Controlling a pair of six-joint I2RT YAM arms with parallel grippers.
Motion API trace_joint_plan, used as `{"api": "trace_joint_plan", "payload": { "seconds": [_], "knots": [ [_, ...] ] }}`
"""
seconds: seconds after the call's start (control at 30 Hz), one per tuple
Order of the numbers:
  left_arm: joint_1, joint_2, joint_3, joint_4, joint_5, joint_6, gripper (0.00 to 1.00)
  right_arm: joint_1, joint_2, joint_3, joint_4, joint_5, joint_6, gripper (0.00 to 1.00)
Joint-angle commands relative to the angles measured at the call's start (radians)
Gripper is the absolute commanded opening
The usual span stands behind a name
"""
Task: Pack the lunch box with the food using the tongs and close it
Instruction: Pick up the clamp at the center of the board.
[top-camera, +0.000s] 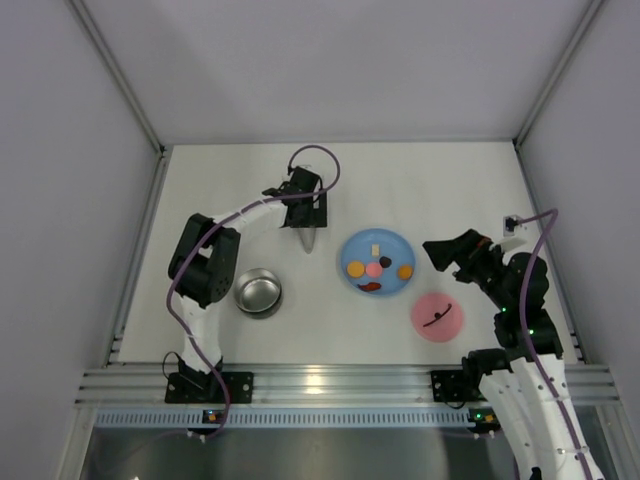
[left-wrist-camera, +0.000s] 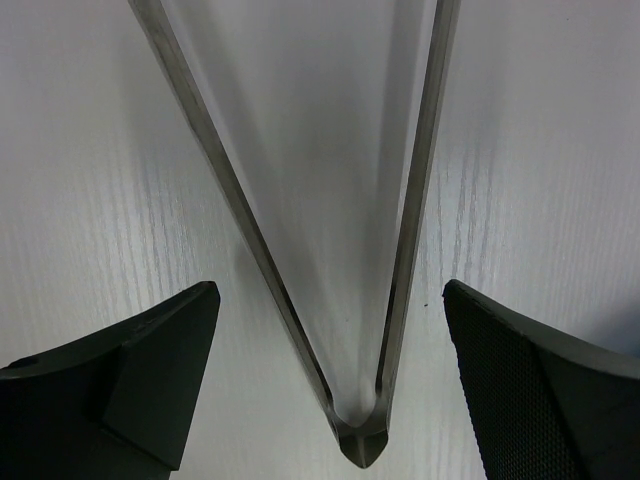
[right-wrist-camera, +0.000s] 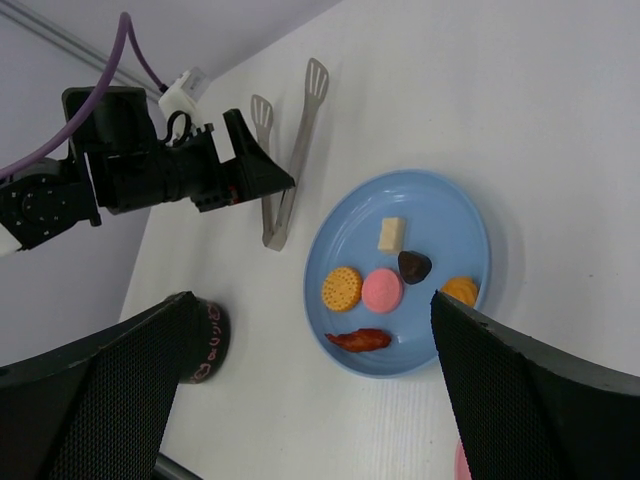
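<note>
The tongs (left-wrist-camera: 400, 250) lie flat on the table, and my open left gripper (left-wrist-camera: 331, 290) hovers over their joined end, one finger on each side and touching neither arm. From above, only the tongs' tip (top-camera: 308, 241) pokes out under the left gripper (top-camera: 306, 224). The food (right-wrist-camera: 382, 290) sits on a blue plate (right-wrist-camera: 450, 215): two orange discs, a pink disc, a dark bit, a cream cube and a red-brown strip. The steel lunch box (top-camera: 259, 291) stands open to the plate's left. Its pink lid (top-camera: 436, 317) lies right of the plate (top-camera: 397, 245). My right gripper (top-camera: 432, 250) hangs open and empty beside the plate.
White walls enclose the table on three sides. The aluminium rail (top-camera: 330, 385) with both arm bases runs along the near edge. A purple cable (top-camera: 320, 155) loops above the left wrist.
</note>
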Motion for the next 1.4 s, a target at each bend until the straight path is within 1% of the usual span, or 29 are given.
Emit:
{"api": "trace_joint_plan", "payload": {
  "seconds": [0.0,0.27,0.37,0.4,0.43,0.53,0.57,0.6,0.7,0.73,0.97,1.03,1.23,1.37],
  "knots": [
    [0.003,0.021,0.043,0.036,-0.017,0.029,0.99,-0.014,-0.008,0.041,-0.012,0.009,-0.016,1.00],
    [0.012,0.066,0.058,0.045,-0.017,0.030,0.98,-0.015,-0.006,0.035,-0.013,0.012,-0.020,1.00],
    [0.016,0.069,0.052,0.050,-0.015,0.029,0.94,-0.014,-0.005,0.033,-0.013,0.012,-0.020,0.99],
    [0.014,0.067,0.050,0.052,-0.015,0.029,0.92,-0.014,-0.003,0.033,-0.010,0.010,-0.020,0.99],
    [0.014,0.067,0.050,0.052,-0.014,0.034,0.87,-0.014,-0.003,0.035,-0.012,0.007,-0.019,0.99],
    [0.014,0.063,0.041,0.056,-0.012,0.041,0.77,-0.014,-0.002,0.036,-0.009,0.004,-0.016,0.99],
    [0.014,0.063,0.040,0.061,-0.008,0.046,0.69,-0.014,0.000,0.036,-0.007,0.004,-0.016,0.99],
    [0.016,0.061,0.034,0.062,-0.003,0.050,0.65,-0.014,0.001,0.036,-0.006,0.001,-0.013,0.99],
    [0.014,0.064,0.029,0.071,-0.001,0.052,0.55,-0.015,0.006,0.041,-0.003,-0.002,-0.011,1.00],
    [0.014,0.064,0.027,0.071,-0.001,0.052,0.53,-0.014,0.008,0.043,-0.003,-0.002,-0.011,0.99],
    [0.014,0.055,0.004,0.088,-0.007,0.020,0.52,-0.015,0.027,0.059,-0.003,-0.016,-0.017,1.00],
    [0.016,0.052,-0.006,0.096,-0.012,0.011,0.56,-0.014,0.027,0.059,-0.001,-0.014,-0.017,0.99],
    [0.014,0.063,-0.006,0.087,-0.027,-0.002,0.74,-0.015,0.043,0.076,-0.007,-0.021,-0.025,1.00],
    [0.014,0.070,-0.003,0.093,-0.027,-0.009,0.74,-0.014,0.047,0.084,-0.010,-0.016,-0.033,0.99]
  ]
}}
